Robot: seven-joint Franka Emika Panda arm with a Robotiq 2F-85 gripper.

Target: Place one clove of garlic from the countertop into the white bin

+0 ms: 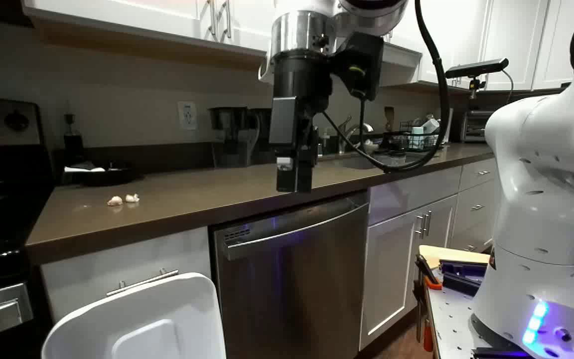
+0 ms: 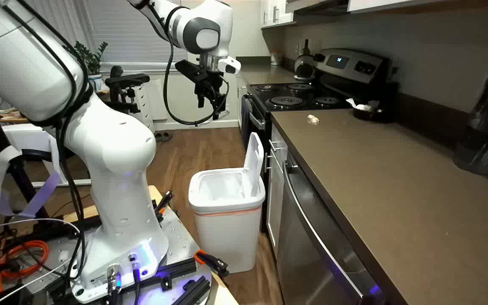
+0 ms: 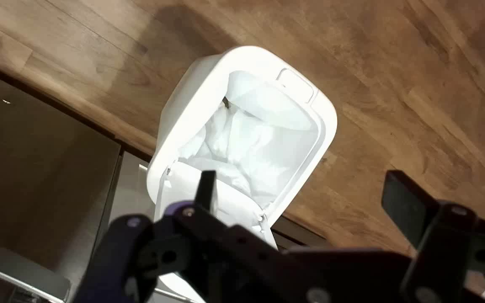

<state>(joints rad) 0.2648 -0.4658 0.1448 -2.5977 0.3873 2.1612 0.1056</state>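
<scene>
Two small pale garlic cloves (image 1: 115,201) (image 1: 132,198) lie close together on the dark-brown countertop (image 1: 207,192), near the stove end. In an exterior view they show as one pale cluster (image 2: 312,119) by the countertop's far end. The white bin (image 2: 227,237) stands on the floor beside the cabinets with its lid up. In the wrist view the bin's rim (image 3: 324,126) surrounds a pale liner; no garlic can be made out inside. My gripper (image 3: 301,189) is open, with nothing between its fingers. It hangs well above the floor and bin, apart from the countertop, in both exterior views (image 1: 294,182) (image 2: 209,109).
A black stove (image 2: 286,101) adjoins the countertop. A dark pan (image 2: 369,112) with white stuff sits behind the garlic. A clear pitcher (image 1: 232,137) stands against the wall. Upper cabinets (image 1: 157,17) overhang the countertop. The dishwasher (image 1: 292,279) is below its front edge.
</scene>
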